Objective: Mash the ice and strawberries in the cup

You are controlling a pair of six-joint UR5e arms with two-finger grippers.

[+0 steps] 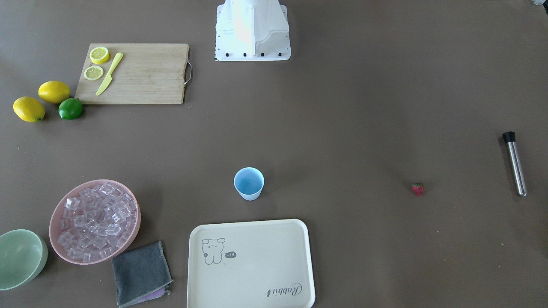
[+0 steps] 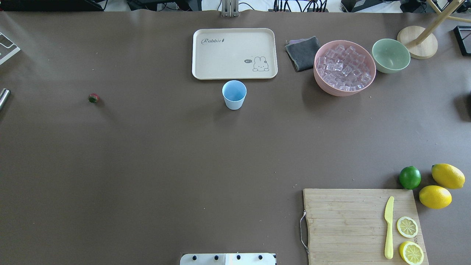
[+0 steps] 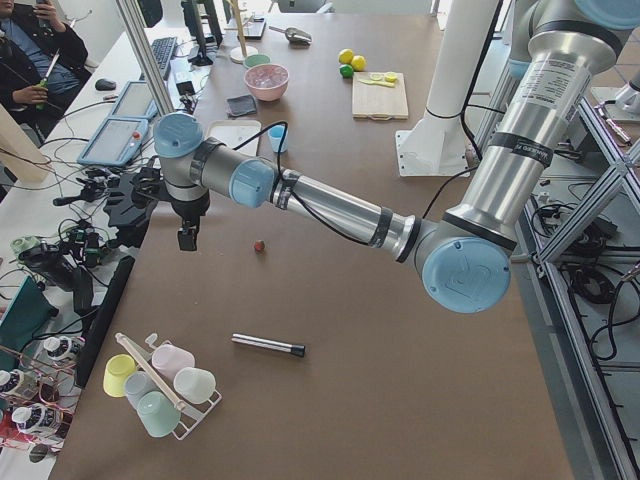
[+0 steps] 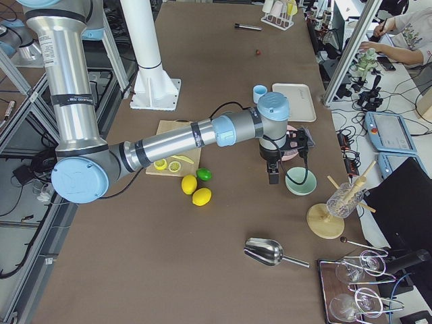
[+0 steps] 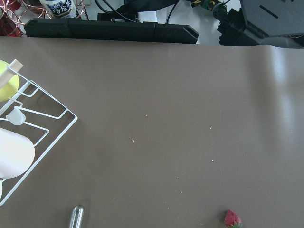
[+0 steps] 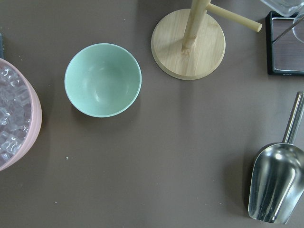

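Note:
The light-blue cup (image 1: pixel 248 183) (image 2: pixel 234 94) stands upright and empty in front of the cream tray. A small red strawberry (image 1: pixel 418 188) (image 2: pixel 93 98) (image 5: pixel 232 219) lies alone on the table on my left side. The ice (image 1: pixel 96 220) (image 2: pixel 344 68) fills a pink bowl (image 1: pixel 55 214) on my right side. My left gripper (image 3: pixel 187 238) hangs above the table beside the strawberry (image 3: pixel 259 246); I cannot tell its state. My right gripper (image 4: pixel 273 177) hovers by the green bowl (image 4: pixel 300 181); its state cannot be told either. Neither wrist view shows fingers.
A steel muddler with a black cap (image 1: pixel 514 164) (image 3: pixel 268 345) lies at my far left. A cutting board (image 2: pixel 360 224) carries a yellow knife and lemon slices, with lemons and a lime (image 2: pixel 410 177) beside it. Grey cloth (image 2: pixel 303 52), metal scoop (image 6: pixel 278 187), wooden stand (image 6: pixel 188 43) and cup rack (image 3: pixel 160 385) are nearby.

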